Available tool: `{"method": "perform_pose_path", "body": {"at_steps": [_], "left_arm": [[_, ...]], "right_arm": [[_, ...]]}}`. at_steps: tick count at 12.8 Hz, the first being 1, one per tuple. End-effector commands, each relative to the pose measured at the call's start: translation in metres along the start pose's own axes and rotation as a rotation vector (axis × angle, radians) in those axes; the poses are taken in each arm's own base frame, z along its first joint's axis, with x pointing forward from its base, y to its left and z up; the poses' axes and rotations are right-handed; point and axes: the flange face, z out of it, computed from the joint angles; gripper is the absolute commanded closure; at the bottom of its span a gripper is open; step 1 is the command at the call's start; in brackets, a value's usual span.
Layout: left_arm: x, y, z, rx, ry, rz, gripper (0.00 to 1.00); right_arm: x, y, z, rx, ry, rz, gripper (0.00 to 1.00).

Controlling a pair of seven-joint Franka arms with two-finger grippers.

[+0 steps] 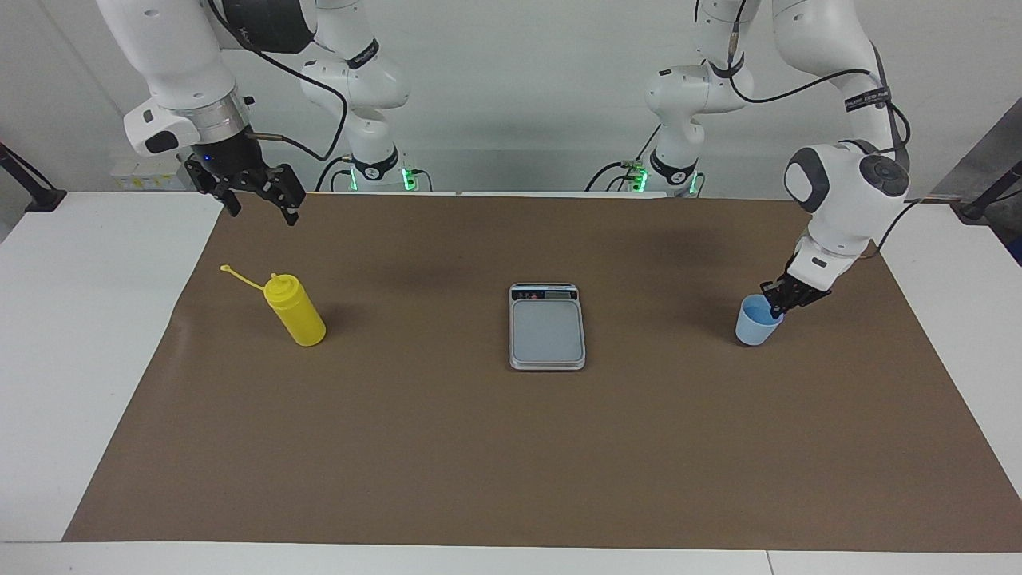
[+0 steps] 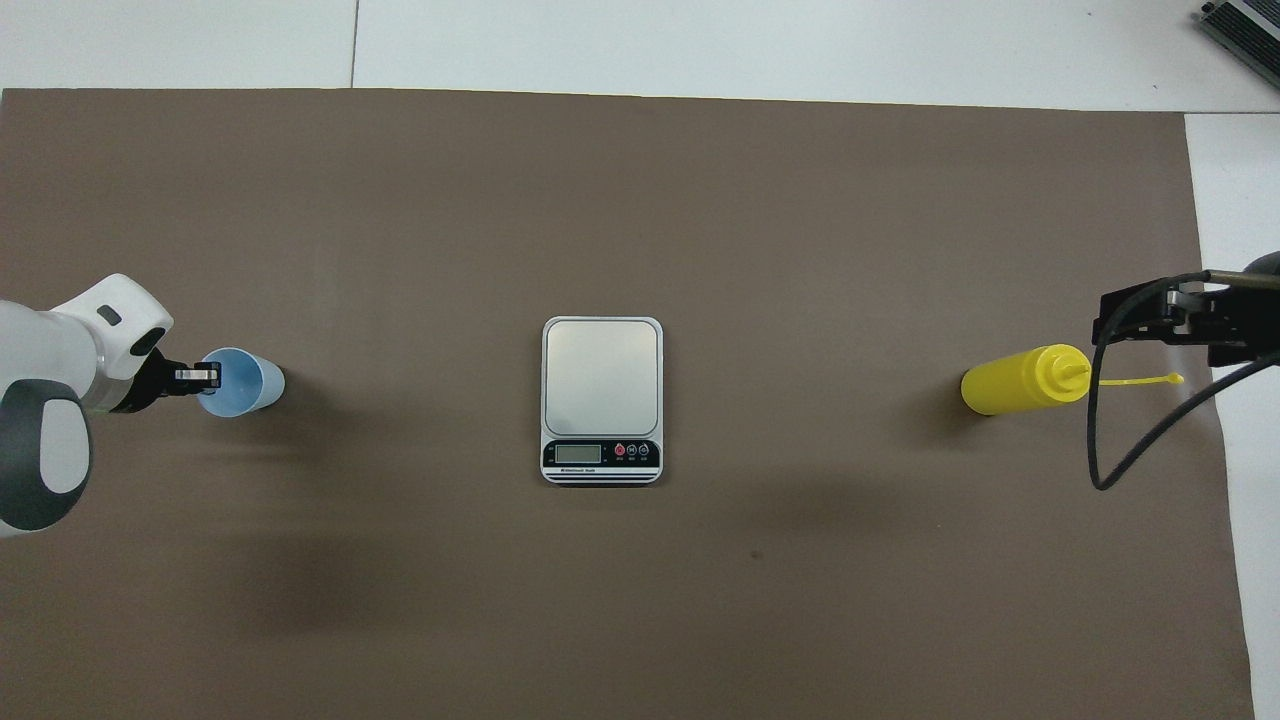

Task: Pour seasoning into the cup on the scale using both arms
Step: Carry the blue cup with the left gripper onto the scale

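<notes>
left gripper [image 1: 773,308] pinches the blue cup [image 1: 754,325] rim; scale [image 1: 547,326] lies at 9 o'clock of it in the facing view. right gripper [image 1: 257,202] spread, waiting above the yellow squeeze bottle [image 1: 295,311].

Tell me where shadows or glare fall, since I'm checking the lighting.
Facing view: soft blurred shadows on the mat nearer the robots than the scale; a small shadow beside the bottle. Overhead view: arm shadows darken the mat near the robots; the scale's platform shows a mild sheen, no harsh glare.
</notes>
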Motion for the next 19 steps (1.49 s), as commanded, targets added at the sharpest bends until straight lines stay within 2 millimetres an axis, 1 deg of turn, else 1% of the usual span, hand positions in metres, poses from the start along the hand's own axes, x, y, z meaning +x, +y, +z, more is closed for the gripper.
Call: {"method": "perform_pose_path", "body": {"at_steps": [1, 2, 3, 5, 6, 9, 11, 12, 13, 14, 16, 17, 19], "left_arm": [[0.026, 0.033, -0.027, 0.002, -0.019, -0.060, 1.00], [0.031, 0.048, -0.034, 0.000, -0.028, -0.077, 1.00], [0.030, 0.071, -0.042, 0.009, -0.042, -0.112, 1.00], [0.030, 0.118, -0.070, 0.059, -0.046, -0.204, 1.00], [0.026, 0.143, -0.079, 0.079, -0.049, -0.232, 1.00], [0.009, 0.206, -0.083, 0.087, -0.044, -0.311, 1.00], [-0.008, 0.241, -0.083, 0.094, -0.055, -0.376, 1.00], [-0.012, 0.253, -0.088, 0.101, -0.047, -0.424, 1.00], [-0.013, 0.260, -0.092, 0.116, -0.055, -0.464, 1.00], [-0.013, 0.271, -0.101, 0.114, -0.060, -0.476, 1.00], [-0.016, 0.300, -0.113, 0.086, -0.059, -0.501, 1.00], [-0.020, 0.311, -0.112, 0.077, -0.059, -0.497, 1.00], [-0.030, 0.328, -0.111, 0.067, -0.059, -0.495, 1.00]], "right_arm": [[-0.006, 0.003, -0.001, 0.018, 0.001, -0.008, 0.00], [-0.006, 0.003, -0.001, 0.018, 0.001, -0.008, 0.00], [-0.006, 0.003, -0.001, 0.018, 0.001, -0.008, 0.00], [-0.006, 0.003, -0.001, 0.018, 0.001, -0.008, 0.00], [-0.006, 0.003, -0.001, 0.018, 0.001, -0.008, 0.00], [-0.006, 0.003, -0.001, 0.018, 0.001, -0.008, 0.00], [-0.006, 0.003, -0.001, 0.018, 0.001, -0.008, 0.00], [-0.006, 0.003, 0.000, 0.018, 0.000, -0.008, 0.00], [-0.006, 0.003, -0.001, 0.018, 0.001, -0.008, 0.00], [-0.006, 0.003, -0.001, 0.018, 0.001, -0.008, 0.00], [-0.006, 0.003, -0.001, 0.018, 0.001, -0.008, 0.00], [-0.006, 0.003, -0.001, 0.018, 0.001, -0.008, 0.00], [-0.006, 0.003, -0.001, 0.018, 0.001, -0.008, 0.00]]}}
